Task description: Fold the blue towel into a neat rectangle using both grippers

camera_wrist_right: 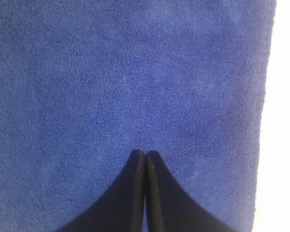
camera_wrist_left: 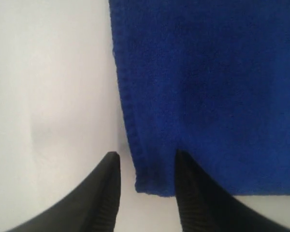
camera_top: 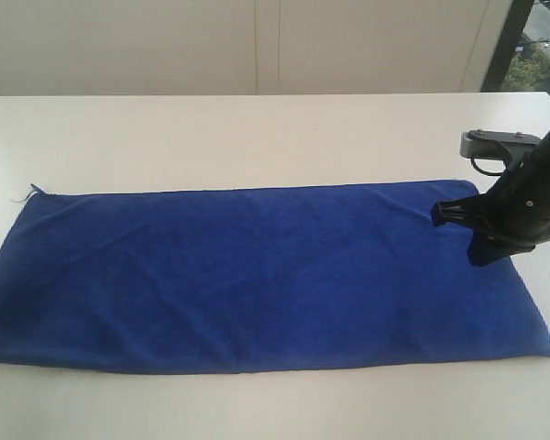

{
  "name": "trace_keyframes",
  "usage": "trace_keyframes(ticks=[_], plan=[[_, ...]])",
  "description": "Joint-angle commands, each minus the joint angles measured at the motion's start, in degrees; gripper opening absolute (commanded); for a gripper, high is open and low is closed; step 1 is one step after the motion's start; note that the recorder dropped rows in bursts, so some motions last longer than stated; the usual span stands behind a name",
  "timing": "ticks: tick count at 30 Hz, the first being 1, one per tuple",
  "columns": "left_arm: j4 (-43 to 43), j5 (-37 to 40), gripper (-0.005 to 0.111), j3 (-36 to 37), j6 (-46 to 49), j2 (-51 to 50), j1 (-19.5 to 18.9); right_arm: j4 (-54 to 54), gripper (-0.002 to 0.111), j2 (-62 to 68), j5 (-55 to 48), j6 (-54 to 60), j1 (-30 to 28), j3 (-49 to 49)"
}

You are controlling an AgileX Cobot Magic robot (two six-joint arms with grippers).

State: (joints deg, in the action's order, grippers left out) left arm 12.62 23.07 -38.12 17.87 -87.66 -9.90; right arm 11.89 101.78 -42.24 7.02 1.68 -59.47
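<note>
The exterior view shows the blue towel [camera_top: 257,275] spread flat on the white tabletop [camera_top: 257,137]. Only the wrist views show the tips clearly: the left claw [camera_wrist_left: 147,155] stands apart astride the towel's edge, and the right claw [camera_wrist_right: 145,155] is pressed together over the cloth.

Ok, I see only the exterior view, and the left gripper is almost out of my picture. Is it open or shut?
Observer: The left gripper is open. It straddles the blue towel's edge near a corner, one side over cloth and one over the bare table.
Operator: And the right one? Its body hides the tips from me.
Observer: The right gripper is shut, tips pressed together over the towel, close to its short edge. I cannot tell if it touches the cloth.
</note>
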Motion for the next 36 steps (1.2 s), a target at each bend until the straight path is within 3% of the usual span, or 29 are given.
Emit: trace_keyframes(ticks=[1,4,11,22,30,34,36], plan=[[2.4,0.7,0.043,0.4,0.1,-1.4,0.3,0.2,0.0,-0.6,0.1,0.8,0.1,0.3],[2.4,0.7,0.038,0.4,0.1,-1.7,0.3,0.2,0.0,-0.6,0.1,0.8,0.1,0.3],[3.0,1.2,0.001,0.1,0.1,-1.7,0.3,0.2,0.0,-0.6,0.3,0.8,0.1,0.3],[7.0,15.9,0.0,-7.4,-0.3,-1.7,0.3,0.2,0.0,-0.6,0.7,0.8,0.1,0.3],[13.4,18.7,0.0,-10.6,-2.5,-1.7,0.3,0.2,0.0,-0.6,1.3,0.8,0.1,0.3],[9.4,17.9,0.0,-10.6,-3.7,-1.8,0.3,0.2,0.0,-0.6,1.3,0.8,0.1,0.3],[6.4,16.6,0.0,-10.6,-8.8,-1.8,0.3,0.2,0.0,-0.6,1.3,0.8,0.1,0.3]])
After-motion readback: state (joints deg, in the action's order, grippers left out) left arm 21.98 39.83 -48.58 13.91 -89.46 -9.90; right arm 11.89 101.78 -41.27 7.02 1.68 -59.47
